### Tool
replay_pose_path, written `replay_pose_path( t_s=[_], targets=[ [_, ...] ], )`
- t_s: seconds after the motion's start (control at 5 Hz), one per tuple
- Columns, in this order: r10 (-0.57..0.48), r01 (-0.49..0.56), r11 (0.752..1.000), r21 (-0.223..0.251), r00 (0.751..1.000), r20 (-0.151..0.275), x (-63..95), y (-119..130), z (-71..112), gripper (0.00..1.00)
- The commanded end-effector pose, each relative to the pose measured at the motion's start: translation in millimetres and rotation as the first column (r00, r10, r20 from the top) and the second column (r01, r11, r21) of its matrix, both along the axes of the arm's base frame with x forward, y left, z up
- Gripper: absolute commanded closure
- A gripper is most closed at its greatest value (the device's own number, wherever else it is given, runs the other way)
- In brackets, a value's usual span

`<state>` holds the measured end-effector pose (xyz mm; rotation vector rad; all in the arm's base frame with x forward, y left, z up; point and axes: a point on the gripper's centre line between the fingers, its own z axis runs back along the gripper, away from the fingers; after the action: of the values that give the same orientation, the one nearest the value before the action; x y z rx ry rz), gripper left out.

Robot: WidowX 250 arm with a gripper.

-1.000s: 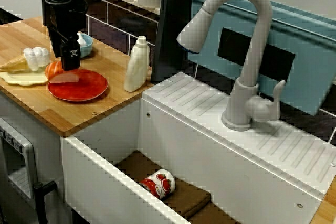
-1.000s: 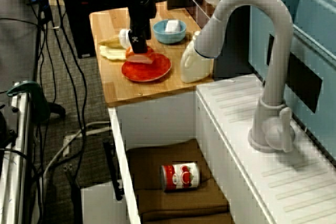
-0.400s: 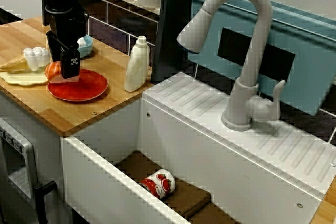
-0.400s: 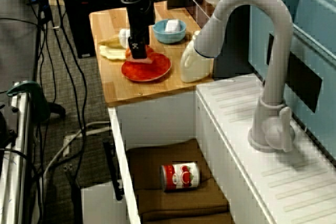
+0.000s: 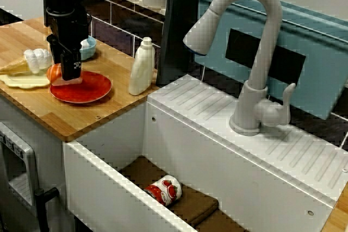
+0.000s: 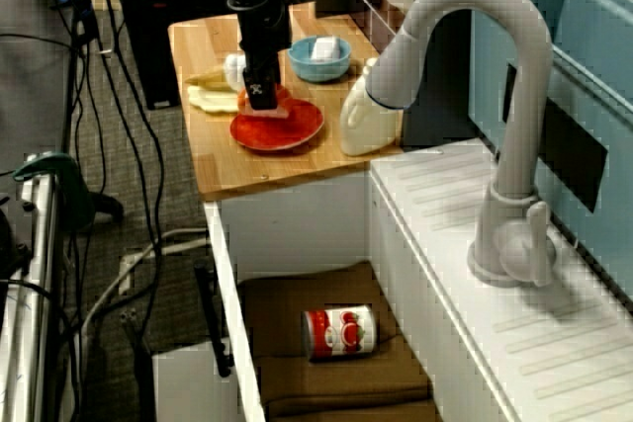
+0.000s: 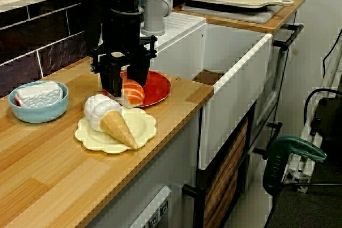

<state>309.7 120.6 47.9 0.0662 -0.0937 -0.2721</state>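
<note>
In the view along the counter, a blue bowl (image 7: 32,115) holding a white block (image 7: 38,93) stood at the back edge of the wooden counter (image 7: 64,169). Next came a cream plate (image 7: 141,124) with an ice-cream cone (image 7: 115,127), near the front edge and just beside the red plate (image 7: 159,86). The gripper (image 7: 125,85) pointed straight down. Its fingers stood apart on either side of the salmon sushi (image 7: 133,92), which rested on the red plate. Actual clamping could not be determined. The cone's scoop crowded one finger. Rightmost was the white sink (image 7: 235,73). The view over the sink showed a can (image 5: 165,189) lying inside.
</note>
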Motion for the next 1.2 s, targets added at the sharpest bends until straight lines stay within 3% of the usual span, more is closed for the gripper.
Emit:
replay_pose_path(
  t_s=[0.0,0.4,0.6,1.0],
  targets=[
    [0.007,-0.007,1.0,-0.008,1.0,0.024,5.5,7,24.1,1.0],
    [-0.009,0.009,0.999,-0.044,1.0,0.002,8.7,0,44.3,1.0],
    [0.008,-0.008,0.997,-0.071,1.0,-0.006,11.1,-8,44.4,1.0],
    [0.075,-0.075,0.995,-0.06,0.997,0.012,25.0,-34,50.9,1.0]
  ],
)
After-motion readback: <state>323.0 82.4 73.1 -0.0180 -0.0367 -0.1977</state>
